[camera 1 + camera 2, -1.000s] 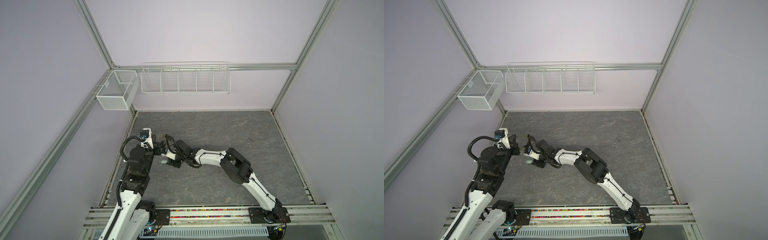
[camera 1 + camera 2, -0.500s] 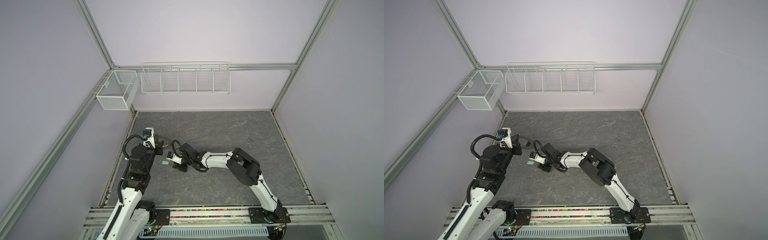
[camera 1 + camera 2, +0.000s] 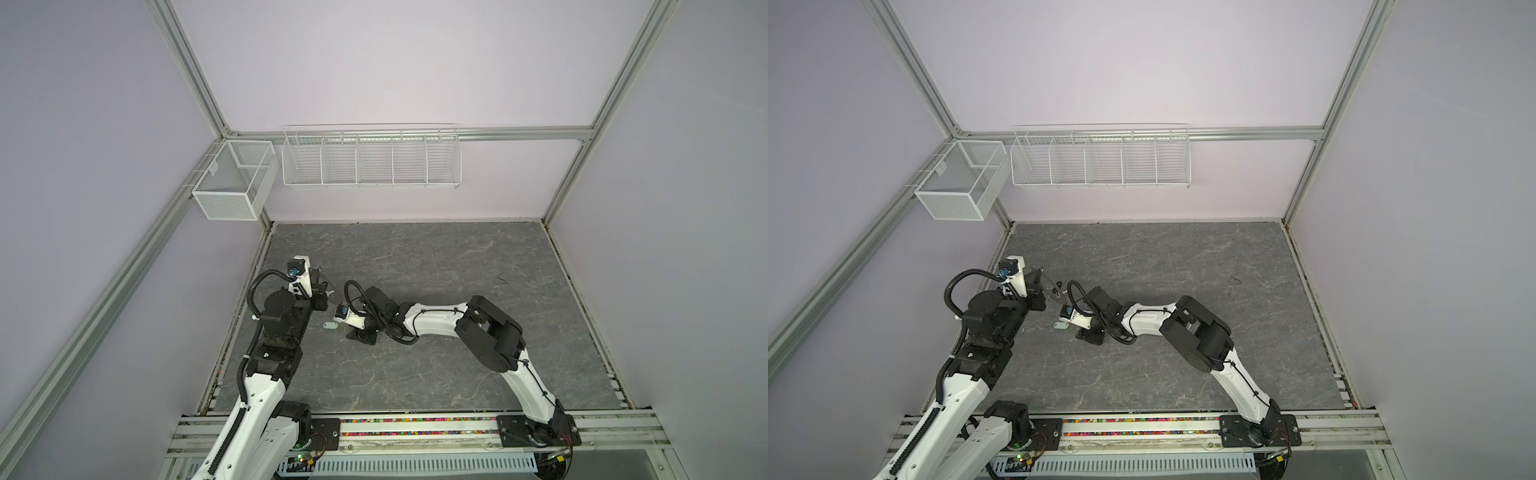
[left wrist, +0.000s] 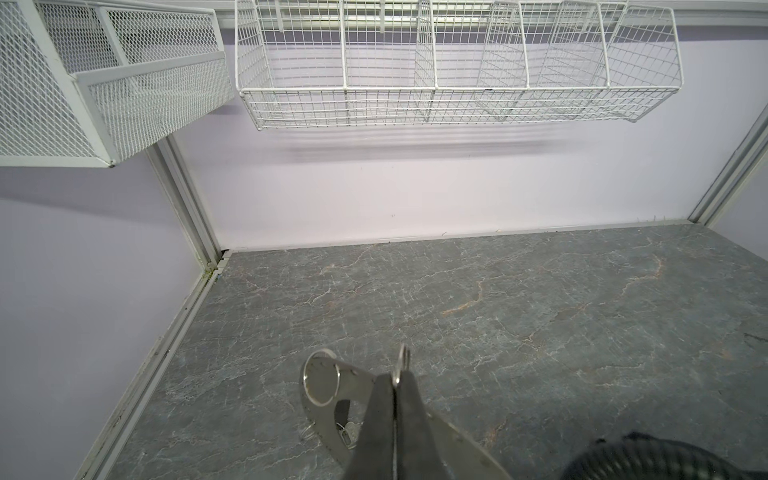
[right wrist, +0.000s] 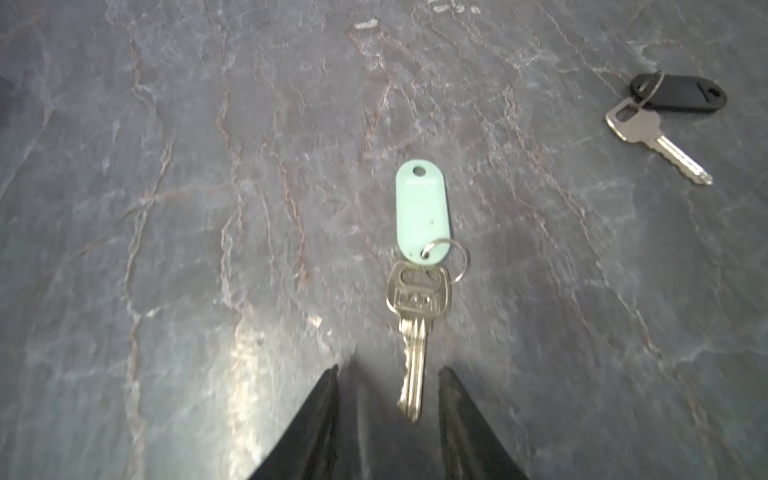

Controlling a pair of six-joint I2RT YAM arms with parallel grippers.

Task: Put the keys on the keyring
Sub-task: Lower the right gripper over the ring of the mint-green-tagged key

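Note:
My left gripper (image 4: 397, 380) is shut on the rim of the keyring (image 4: 320, 384), a flat grey metal disc with small wire loops, held above the table; both top views show the keyring (image 3: 329, 287) (image 3: 1054, 286). One of the keys, with a mint tag (image 5: 422, 212) (image 3: 330, 326) (image 3: 1061, 326) and a silver blade (image 5: 413, 365), lies flat on the table. My right gripper (image 5: 388, 370) (image 3: 351, 332) is open low over it, the blade tip between its fingers and touching neither. The black-tagged key (image 5: 665, 112) lies apart on the table.
The table (image 3: 436, 365) is dark marbled grey, with a small dark mark (image 3: 500, 280) at the right. White wire baskets (image 3: 370, 158) (image 4: 436, 62) hang on the back wall and a mesh box on the left wall. The left wall rail (image 4: 183, 307) runs close beside my left arm.
My right gripper has drawn back to the right from the left gripper and its jaws stand wider. The mint-tagged key now lies on the table in front of it. The left arm has barely moved.

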